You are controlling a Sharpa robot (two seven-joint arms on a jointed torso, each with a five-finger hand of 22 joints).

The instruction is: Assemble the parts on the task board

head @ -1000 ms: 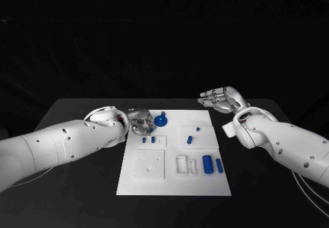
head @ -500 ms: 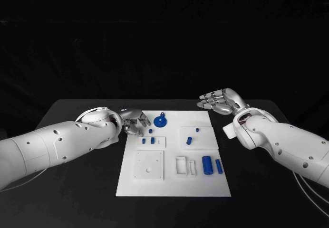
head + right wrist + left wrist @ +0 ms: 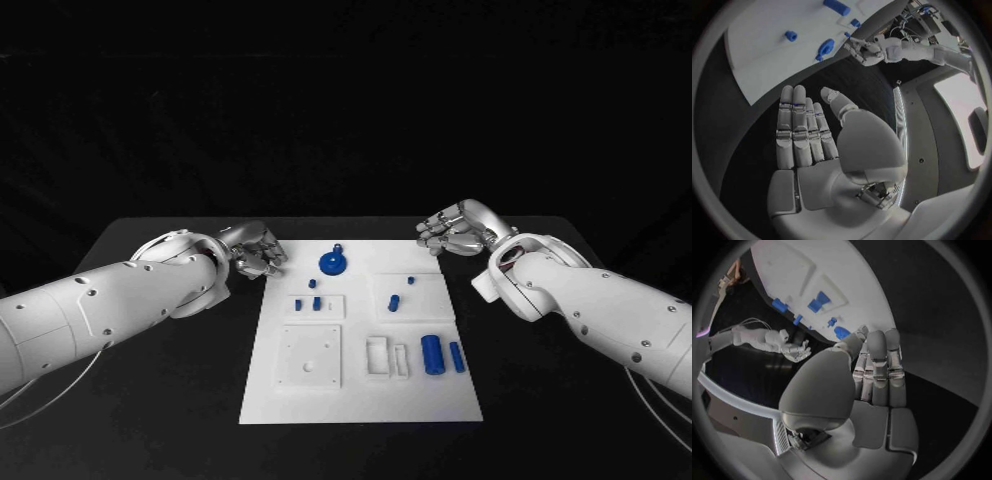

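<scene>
The white task board (image 3: 418, 400) lies in the middle of the black table. A round blue part with a knob (image 3: 333, 262) sits near its far edge. Small blue pegs (image 3: 316, 303) stand in the raised blocks, and two blue cylinders (image 3: 431, 352) lie at the right. My left hand (image 3: 253, 250) hovers just off the board's far left corner, its fingers (image 3: 876, 375) partly curled and holding nothing. My right hand (image 3: 454, 228) hangs above the far right corner, palm flat and fingers (image 3: 798, 130) extended, also holding nothing.
A plain white square block (image 3: 313, 354) and a slotted white block (image 3: 387, 355) sit on the board's near half. Bare black table (image 3: 159, 400) lies on both sides of the board. The right wrist view shows the board (image 3: 767, 45) ahead of the palm.
My left hand has drawn back to the left, away from the round blue part and off the board's edge. The camera has shifted a little. The right hand has hardly moved.
</scene>
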